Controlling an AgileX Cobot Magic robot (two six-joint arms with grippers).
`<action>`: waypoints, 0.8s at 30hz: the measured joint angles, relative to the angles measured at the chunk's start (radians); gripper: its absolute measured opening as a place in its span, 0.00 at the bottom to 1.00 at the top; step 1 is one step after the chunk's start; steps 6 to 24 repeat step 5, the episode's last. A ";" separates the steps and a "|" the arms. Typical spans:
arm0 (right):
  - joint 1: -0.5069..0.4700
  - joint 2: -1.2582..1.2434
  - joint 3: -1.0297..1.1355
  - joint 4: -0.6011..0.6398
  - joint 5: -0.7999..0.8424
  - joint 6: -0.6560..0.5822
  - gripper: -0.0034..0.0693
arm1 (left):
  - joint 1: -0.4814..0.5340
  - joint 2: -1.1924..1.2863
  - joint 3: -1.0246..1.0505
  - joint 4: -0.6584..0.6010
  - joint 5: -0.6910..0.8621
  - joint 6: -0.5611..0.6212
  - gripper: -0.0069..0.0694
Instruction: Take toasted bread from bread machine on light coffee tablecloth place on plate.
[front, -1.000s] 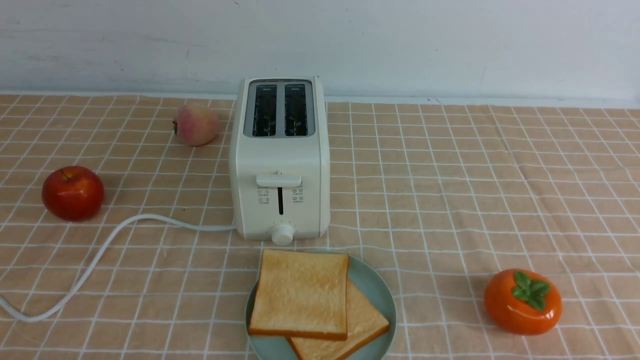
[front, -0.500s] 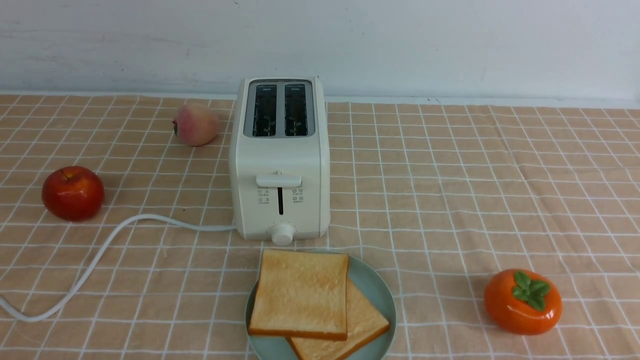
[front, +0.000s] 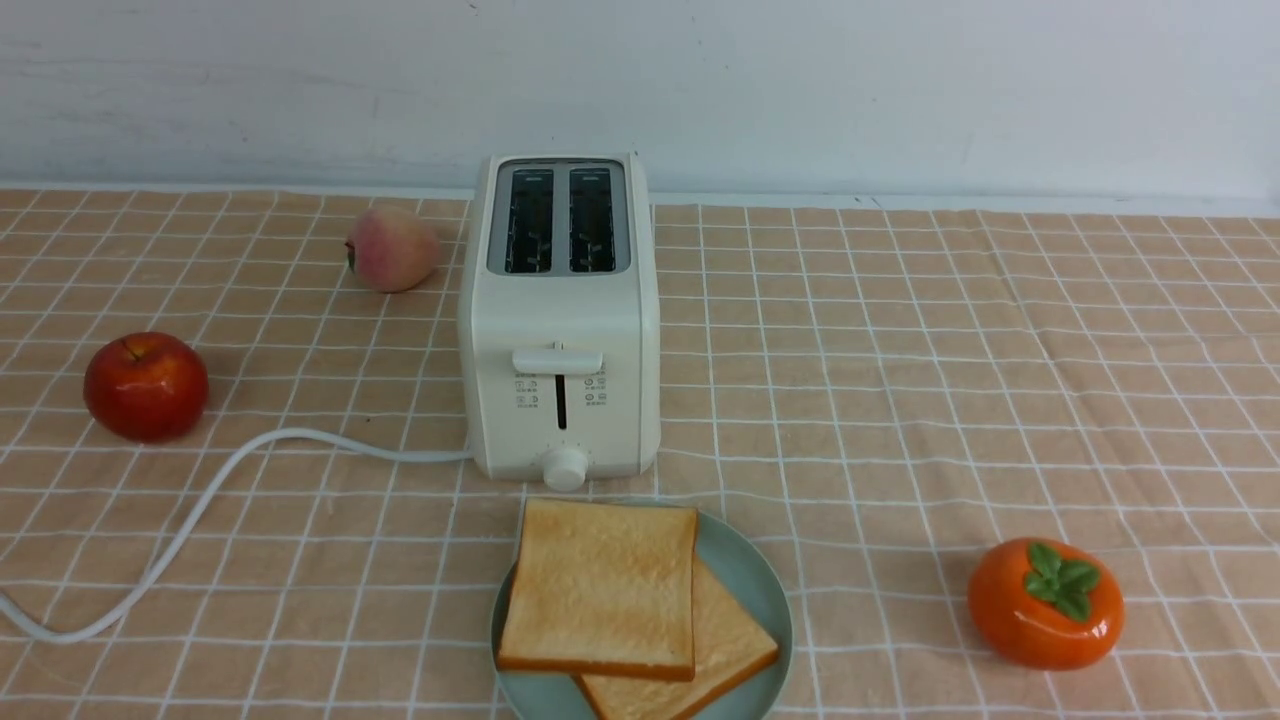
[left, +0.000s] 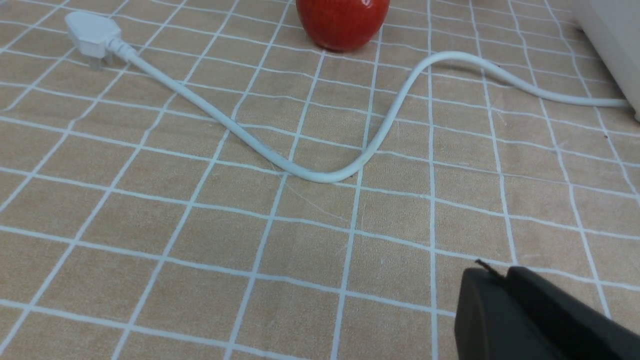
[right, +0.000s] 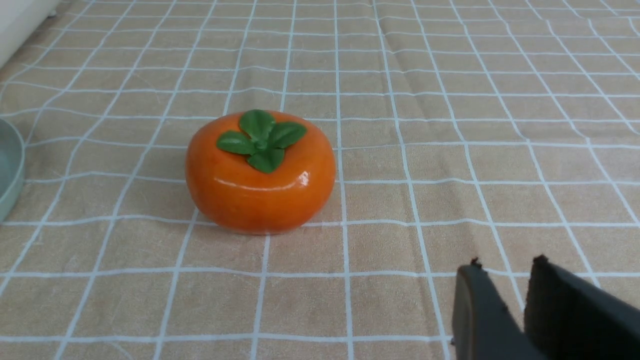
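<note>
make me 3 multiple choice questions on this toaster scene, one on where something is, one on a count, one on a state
1. Where does the plate sit?
A. in front of the toaster
B. behind the toaster
C. beside the red apple

2. How many toast slices lie on the plate?
A. one
B. two
C. four

3. What state are the toaster's slots in?
A. both hold bread
B. one holds bread
C. both empty

Answers:
1 A: the plate lies on the tablecloth just on the near side of the toaster's dial.
2 B: one slice partly covers a second one under it.
3 C: both slots look dark and open, with no bread sticking out.
</note>
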 joint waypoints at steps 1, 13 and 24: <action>0.000 0.000 0.000 0.000 0.000 0.000 0.27 | 0.000 0.000 0.000 0.000 0.000 0.000 0.14; 0.000 0.000 0.000 0.000 0.000 0.000 0.27 | 0.000 0.000 0.000 0.000 0.000 0.000 0.15; 0.000 0.000 0.000 0.000 0.000 0.000 0.27 | 0.000 0.000 0.000 0.000 0.000 0.000 0.15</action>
